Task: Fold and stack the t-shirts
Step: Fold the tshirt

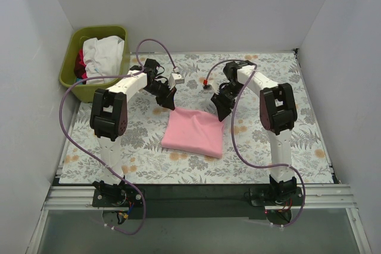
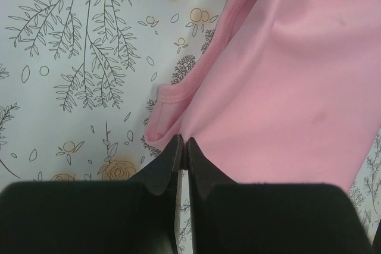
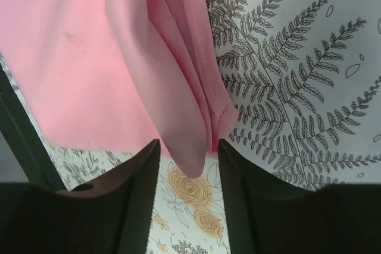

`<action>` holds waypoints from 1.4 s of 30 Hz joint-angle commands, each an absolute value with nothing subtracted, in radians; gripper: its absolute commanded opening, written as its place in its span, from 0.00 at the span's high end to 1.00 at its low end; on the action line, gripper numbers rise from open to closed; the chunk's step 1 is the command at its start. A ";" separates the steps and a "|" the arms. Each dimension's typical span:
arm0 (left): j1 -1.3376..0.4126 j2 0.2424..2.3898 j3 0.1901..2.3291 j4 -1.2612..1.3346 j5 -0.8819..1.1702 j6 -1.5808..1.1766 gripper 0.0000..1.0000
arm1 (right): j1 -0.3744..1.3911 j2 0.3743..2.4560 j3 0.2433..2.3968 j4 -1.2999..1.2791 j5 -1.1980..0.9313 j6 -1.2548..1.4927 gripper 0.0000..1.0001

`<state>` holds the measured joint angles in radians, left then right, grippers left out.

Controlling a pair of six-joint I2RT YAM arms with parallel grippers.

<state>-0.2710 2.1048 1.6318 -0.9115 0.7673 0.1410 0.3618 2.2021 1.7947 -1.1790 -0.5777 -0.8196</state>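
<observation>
Finds the pink t-shirt [image 1: 193,133] folded into a rough square mid-tabletop [image 1: 137,159], with both hands at its far edge. Reads the left hand [image 2: 183,146] as clenched at the far-left corner; cannot tell about any hem nipped between the tips. Reads the right hand [image 3: 189,144] as released, fingers spread astride a loose lobe of cloth at the far-right corner, gripping nothing.

Risks undoing the fold by pulling away with the left hand clenched on a layer: drags that corner, skews the square. Risks a snag too by raising the right hand with the lobe caught between its fingers.

Shows, from the top only, the shirt's whole outline and the green bin [image 1: 68,69] of other clothes at far left. Shows, from the wrists only, the layered hems and the finger gaps, hidden under the arms from above.
</observation>
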 commanded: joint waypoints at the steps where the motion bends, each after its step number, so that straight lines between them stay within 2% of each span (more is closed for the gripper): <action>1: -0.267 2.068 1.646 -0.893 0.778 0.146 1.00 | 0.364 2.217 1.792 -1.201 -0.584 -0.834 0.53; 3: -0.265 2.066 1.640 -0.890 0.779 0.147 1.00 | 0.365 2.207 1.781 -1.203 -0.575 -0.839 0.58; 6: -0.265 2.065 1.638 -0.888 0.778 0.149 1.00 | 0.364 2.192 1.781 -1.203 -0.546 -0.848 0.82; 7: -0.265 2.063 1.640 -0.888 0.778 0.147 1.00 | 0.367 2.186 1.786 -1.203 -0.542 -0.848 0.98; 16: -0.265 2.031 1.632 -0.882 0.736 0.163 1.00 | 0.362 2.123 1.836 -1.206 -0.425 -0.862 0.99; 28: -0.258 2.143 1.672 -0.733 0.672 0.052 1.00 | 0.353 2.330 2.092 -1.157 -0.368 -0.781 0.99; 32: -0.250 2.181 1.690 -0.648 0.608 -0.021 1.00 | 0.348 2.367 2.092 -1.079 -0.312 -0.730 0.99; 33: -0.249 2.187 1.709 -0.637 0.595 -0.053 0.97 | 0.348 2.371 2.097 -1.059 -0.296 -0.720 0.99; 34: -0.247 2.194 1.721 -0.624 0.592 -0.073 0.83 | 0.345 2.373 2.112 -1.049 -0.287 -0.706 0.84; 35: -0.238 2.192 1.732 -0.618 0.578 -0.096 0.76 | 0.341 2.365 2.121 -1.042 -0.279 -0.698 0.75; 36: -0.232 2.188 1.750 -0.611 0.575 -0.144 0.71 | 0.334 2.356 2.137 -1.034 -0.273 -0.675 0.68; 37: -0.224 2.169 1.758 -0.597 0.575 -0.179 0.66 | 0.325 2.344 2.151 -1.029 -0.282 -0.657 0.50; 38: -0.207 2.155 1.773 -0.595 0.580 -0.217 0.60 | 0.302 2.312 2.179 -1.022 -0.300 -0.638 0.39; 40: -0.193 2.096 1.792 -0.607 0.658 -0.329 0.54 | 0.281 2.272 2.204 -1.019 -0.371 -0.569 0.07; 41: -0.195 2.071 1.778 -0.598 0.681 -0.377 0.46 | 0.267 2.219 2.195 -1.017 -0.446 -0.545 0.05; 42: -0.196 2.044 1.758 -0.582 0.739 -0.429 0.43 | 0.264 2.191 2.181 -1.012 -0.489 -0.522 0.02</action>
<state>-0.2127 2.1967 1.7420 -0.6323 0.6285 -0.2375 0.3088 2.3543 2.1376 -1.0420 -0.3508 -0.6270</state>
